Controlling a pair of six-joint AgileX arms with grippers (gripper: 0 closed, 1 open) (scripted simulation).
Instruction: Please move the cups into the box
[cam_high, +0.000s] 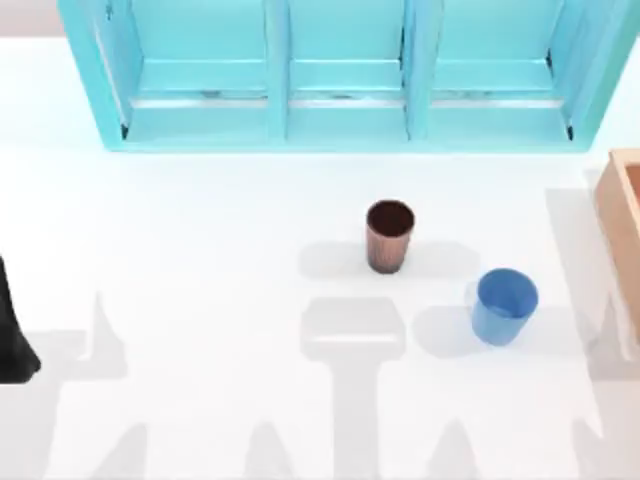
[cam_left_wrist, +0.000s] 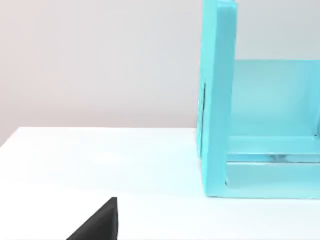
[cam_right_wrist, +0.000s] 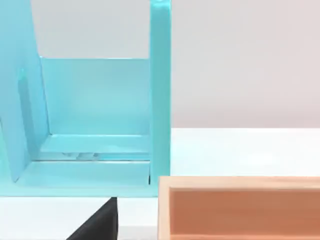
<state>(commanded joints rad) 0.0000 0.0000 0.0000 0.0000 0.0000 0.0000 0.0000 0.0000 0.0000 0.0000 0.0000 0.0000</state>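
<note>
The left pincer (cam_high: 15, 340) sits parked at the tabletop's (cam_high: 200, 260) left edge; I cannot tell its state. Mid-table stands the reddish-brown cup (cam_high: 389, 236), the blue cup (cam_high: 503, 305) near it, open tabletop between them and the box (cam_high: 622, 215) at right. A turquoise shelf unit (cam_high: 340, 80) lines the back.

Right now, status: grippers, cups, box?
Left arm parked at table's left edge. Reddish-brown cup and blue cup upright on the table, untouched, outside the box at right edge. Nothing between them.

Ribbed brown cup (cam_high: 389, 236) upright, blue cup (cam_high: 503, 305) nearby, tan box (cam_high: 624, 222) right.
</note>
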